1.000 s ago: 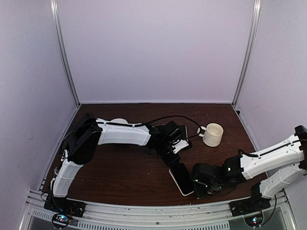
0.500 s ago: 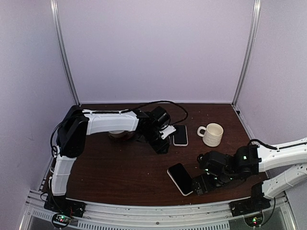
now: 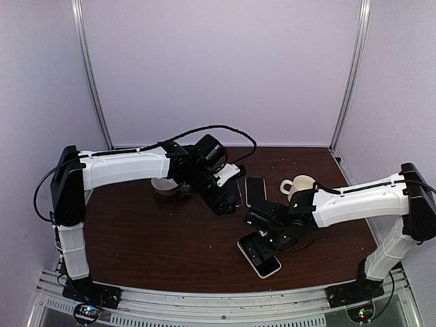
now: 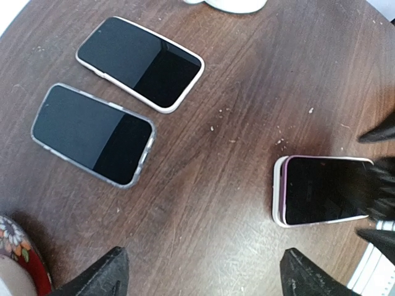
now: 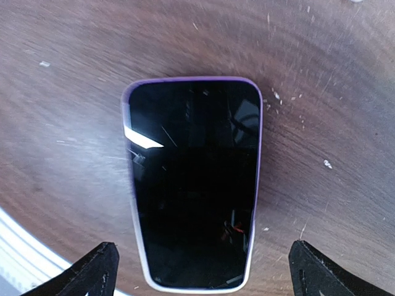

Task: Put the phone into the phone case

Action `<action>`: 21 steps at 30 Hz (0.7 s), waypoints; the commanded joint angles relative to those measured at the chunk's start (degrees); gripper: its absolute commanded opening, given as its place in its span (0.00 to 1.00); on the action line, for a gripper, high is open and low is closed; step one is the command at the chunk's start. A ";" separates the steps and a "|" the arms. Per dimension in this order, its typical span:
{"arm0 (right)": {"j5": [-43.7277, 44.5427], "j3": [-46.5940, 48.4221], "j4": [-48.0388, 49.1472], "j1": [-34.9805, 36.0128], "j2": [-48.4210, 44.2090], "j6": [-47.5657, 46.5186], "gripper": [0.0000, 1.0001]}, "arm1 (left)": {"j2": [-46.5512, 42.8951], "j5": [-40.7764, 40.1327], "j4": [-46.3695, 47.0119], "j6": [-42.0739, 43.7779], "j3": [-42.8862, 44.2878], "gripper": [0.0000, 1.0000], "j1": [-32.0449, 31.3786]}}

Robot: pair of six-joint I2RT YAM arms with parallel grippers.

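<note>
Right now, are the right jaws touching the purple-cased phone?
Apart. The right wrist view shows the right gripper, jaws open, fingertips either side of the purple-cased phone with bare table between.

A dark brown, wood-grained bench (image 3: 157,245) forms the floor of a small enclosure. Plain, matte, pale lilac panels close it in: a back wall (image 3: 218,68), a left wall (image 3: 34,102) and a right wall (image 3: 402,88). Two slim metal posts (image 3: 93,82) stand at the rear corners, splaying outward toward the top in the overhead view. A ribbed aluminium rail (image 3: 218,304) runs along the bench's near edge. The light is soft and even, casting only faint shadows. Close up, the bench top shows fine scratches and pale specks.
</note>
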 commanded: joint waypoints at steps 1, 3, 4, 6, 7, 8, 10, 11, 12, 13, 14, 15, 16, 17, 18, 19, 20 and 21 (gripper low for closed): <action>-2.56 0.59 0.59 -1.16 2.77 -2.70 1.00 | -3.11 0.56 1.78 -0.59 -2.40 0.92 0.33; -5.44 0.34 1.66 -1.22 3.90 -2.91 1.00 | -3.32 0.23 1.76 -0.58 -2.94 0.92 0.39; -6.03 0.30 1.83 -1.28 4.55 -2.93 1.00 | -3.30 0.10 1.78 -0.58 -3.20 0.92 0.39; -6.46 0.34 1.59 -1.48 5.80 -2.93 0.99 | -3.30 -0.09 1.99 -0.73 -3.73 0.92 0.37; -6.71 0.33 1.53 -1.64 6.39 -3.05 0.99 | -3.30 -0.04 1.99 -0.75 -3.99 0.92 0.32; -7.19 0.26 1.58 -1.73 7.07 -3.02 0.99 | -3.35 0.03 2.02 -0.75 -4.18 0.92 0.35; -7.76 -0.01 2.16 -1.76 7.83 -2.81 0.99 | -3.43 0.06 2.11 -0.51 -4.63 0.92 0.41; -7.87 0.02 2.14 -1.79 8.39 -2.64 0.99 | -3.48 -0.04 2.11 -0.45 -4.74 0.92 0.44; -7.75 0.18 1.79 -1.72 8.94 -2.55 0.99 | -3.50 -0.18 2.18 -0.35 -4.83 0.92 0.37; -7.26 0.40 1.22 -1.76 9.69 -2.47 0.99 | -3.50 -0.37 2.17 -0.32 -4.83 0.92 0.38; -6.75 0.65 0.55 -1.79 10.28 -2.29 1.00 | -3.53 -0.40 2.24 -0.32 -4.91 0.92 0.39; -6.38 0.81 0.05 -1.76 10.83 -2.24 0.99 | -3.57 -0.42 2.29 -0.32 -5.00 0.92 0.39; -6.11 0.90 -0.21 -1.72 11.14 -2.13 0.98 | -3.61 -0.41 2.42 -0.32 -5.11 0.92 0.39; -6.06 0.85 -0.28 -1.79 11.22 -2.14 0.94 | -3.65 -0.41 2.52 -0.32 -5.20 0.92 0.37; -5.99 0.79 -0.26 -1.80 11.18 -2.10 0.91 | -3.62 -0.39 2.59 -0.32 -5.26 0.92 0.39; -5.83 0.75 -0.29 -1.73 11.05 -2.06 0.86 | -3.61 -0.34 2.62 -0.32 -5.26 0.92 0.39; -5.53 0.81 -0.53 -1.72 10.93 -2.05 0.82 | -3.67 -0.38 2.64 -0.32 -5.23 0.92 0.39; -5.20 0.94 -0.79 -1.71 10.80 -2.05 0.77 | -3.70 -0.39 2.64 -0.32 -5.22 0.92 0.39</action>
